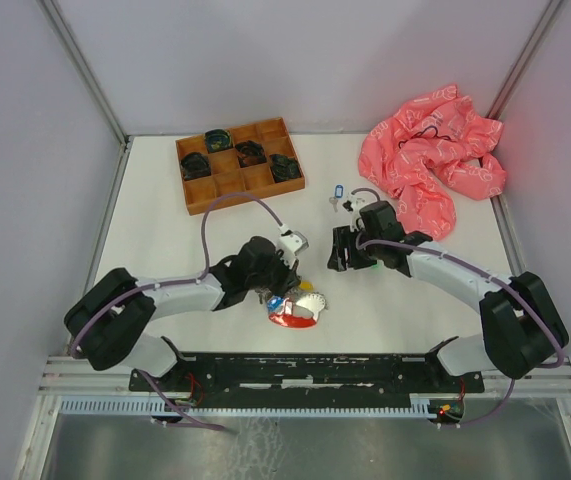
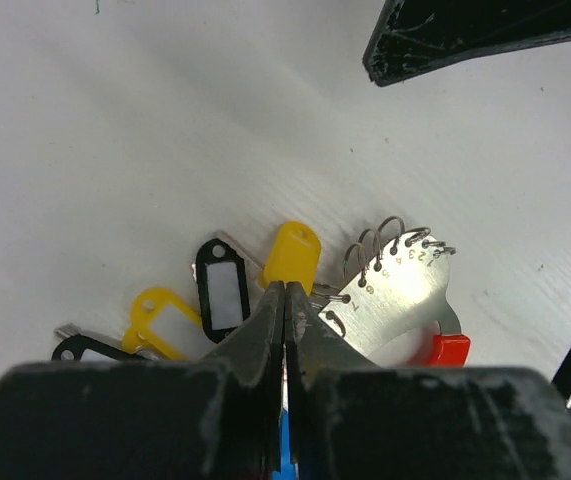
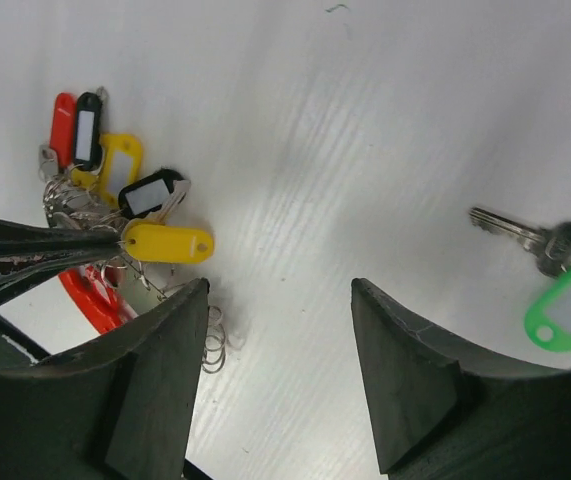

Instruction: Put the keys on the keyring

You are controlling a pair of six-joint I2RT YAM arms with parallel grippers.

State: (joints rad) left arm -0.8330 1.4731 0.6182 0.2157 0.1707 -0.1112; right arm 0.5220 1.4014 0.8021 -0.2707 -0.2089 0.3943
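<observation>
Green-tagged key (image 3: 525,235) apart from keyring bunch (image 3: 115,195)

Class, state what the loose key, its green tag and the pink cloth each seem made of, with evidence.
Key: metal, silvery and shiny. Green tag: probably plastic, glossy, with a pale label window. Pink cloth: likely thin fabric, crumpled into soft folds.

Your white table (image 1: 165,220) carries a wooden tray (image 1: 184,180) back left, a pink cloth (image 1: 430,165) back right, a blue-tagged key (image 1: 338,193) between them, a key bunch (image 1: 295,308) near the front, and a green-tagged key (image 3: 562,300) to its right.
</observation>
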